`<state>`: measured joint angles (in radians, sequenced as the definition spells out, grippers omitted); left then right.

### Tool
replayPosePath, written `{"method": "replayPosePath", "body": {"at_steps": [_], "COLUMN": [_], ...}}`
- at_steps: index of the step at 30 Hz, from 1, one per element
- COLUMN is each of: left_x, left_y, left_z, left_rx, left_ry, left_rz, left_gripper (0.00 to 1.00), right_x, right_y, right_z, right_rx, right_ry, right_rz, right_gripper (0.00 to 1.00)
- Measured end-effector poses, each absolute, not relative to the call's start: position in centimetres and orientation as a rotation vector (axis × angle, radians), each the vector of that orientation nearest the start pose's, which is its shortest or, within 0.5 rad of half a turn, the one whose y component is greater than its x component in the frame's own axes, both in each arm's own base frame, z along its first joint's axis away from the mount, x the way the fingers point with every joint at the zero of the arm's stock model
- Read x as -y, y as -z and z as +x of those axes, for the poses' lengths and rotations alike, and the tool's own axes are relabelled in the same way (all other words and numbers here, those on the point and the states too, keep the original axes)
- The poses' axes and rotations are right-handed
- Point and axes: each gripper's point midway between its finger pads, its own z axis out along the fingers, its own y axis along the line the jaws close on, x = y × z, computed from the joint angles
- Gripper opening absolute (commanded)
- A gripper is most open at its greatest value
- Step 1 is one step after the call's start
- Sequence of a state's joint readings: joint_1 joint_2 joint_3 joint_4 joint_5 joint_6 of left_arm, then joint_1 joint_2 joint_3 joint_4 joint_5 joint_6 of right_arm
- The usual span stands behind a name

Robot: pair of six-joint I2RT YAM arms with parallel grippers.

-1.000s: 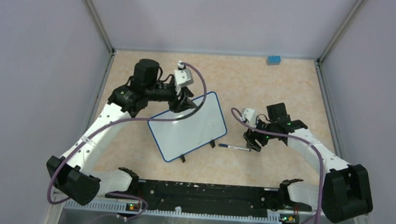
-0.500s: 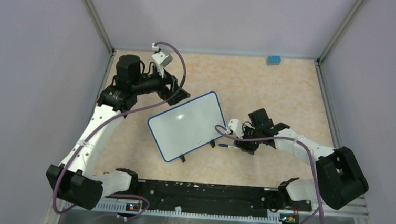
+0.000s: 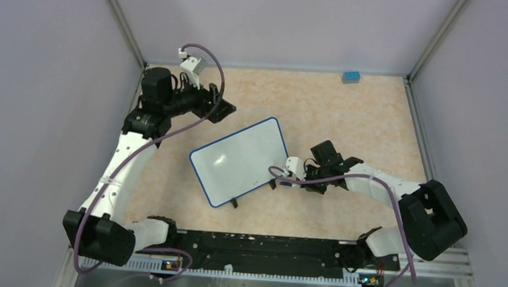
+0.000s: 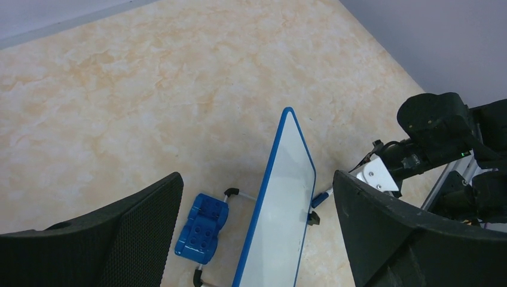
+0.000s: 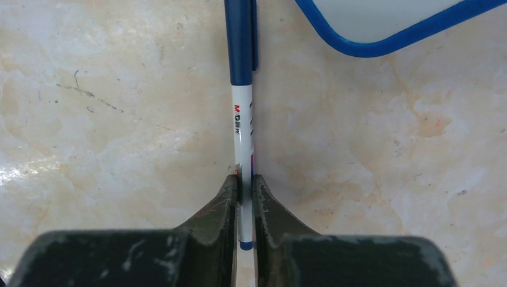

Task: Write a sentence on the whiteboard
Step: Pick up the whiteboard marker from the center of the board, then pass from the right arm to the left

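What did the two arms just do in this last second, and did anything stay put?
The left gripper came off the whiteboard's far edge and drew back to the left, open. The right gripper slid left and shut on the marker beside it. Whiteboard and blue brick stayed put.

My right wrist view cuts the glossy white, blue-rimmed whiteboard (image 5: 382,15) to one corner, and the white marker pen with dark blue cap (image 5: 243,119) runs off the top edge. From above, my right gripper (image 3: 300,181) hides most of that pen, I think.
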<state>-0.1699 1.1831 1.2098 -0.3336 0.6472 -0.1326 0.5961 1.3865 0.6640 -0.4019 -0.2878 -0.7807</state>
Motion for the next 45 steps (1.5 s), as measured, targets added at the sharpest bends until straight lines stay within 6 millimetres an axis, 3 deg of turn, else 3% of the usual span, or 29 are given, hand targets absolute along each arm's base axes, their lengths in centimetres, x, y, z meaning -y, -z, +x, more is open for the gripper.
{"method": "replayPosePath", "body": {"at_steps": [4, 8, 12, 17, 22, 24, 28, 31, 39, 45], "left_x": [16.9, 17.5, 18.2, 18.5, 19.1, 21.1, 24.8, 25.3, 27.9, 28.7], "left_y": [-31.9, -31.9, -31.8, -31.6, -32.5, -32.3, -30.7, -29.2, -25.8, -24.2], "left_z": [32.7, 31.9, 30.6, 29.1, 27.1, 25.0, 19.6, 17.4, 13.9, 13.6], "left_rx": [-1.831, -1.804, -1.767, -1.730, -1.631, -1.555, -1.386, -1.325, -1.140, -1.108], "left_ry": [0.825, 0.857, 0.903, 0.903, 0.804, 0.746, 0.702, 0.633, 0.431, 0.327], "left_rz": [0.511, 0.594, 0.710, 0.894, 1.146, 1.332, 1.681, 1.850, 2.203, 2.284], "left_gripper": [0.99, 0.99, 0.99, 0.99, 0.99, 0.99, 0.97, 0.92, 0.68, 0.46], "right_x": [-17.2, -16.7, -18.2, -21.0, -22.7, -23.4, -24.4, -24.7, -25.0, -25.1], "right_y": [-1.9, -2.9, -7.3, -14.5, -17.4, -18.4, -19.6, -20.0, -20.6, -20.9], "right_z": [21.3, 19.4, 19.1, 19.2, 17.6, 17.0, 15.7, 14.7, 12.9, 12.3], "right_rx": [-2.017, -2.080, -2.024, -1.900, -1.904, -1.914, -1.914, -1.922, -1.935, -1.921], "right_ry": [-0.338, -0.404, -0.489, -0.638, -0.861, -0.964, -1.120, -1.201, -1.354, -1.404], "right_rz": [-1.757, -1.741, -1.641, -1.510, -1.436, -1.415, -1.392, -1.382, -1.376, -1.379], "right_gripper": [0.00, 0.00, 0.00, 0.00, 0.00, 0.00, 0.00, 0.00, 0.00, 0.00]}}
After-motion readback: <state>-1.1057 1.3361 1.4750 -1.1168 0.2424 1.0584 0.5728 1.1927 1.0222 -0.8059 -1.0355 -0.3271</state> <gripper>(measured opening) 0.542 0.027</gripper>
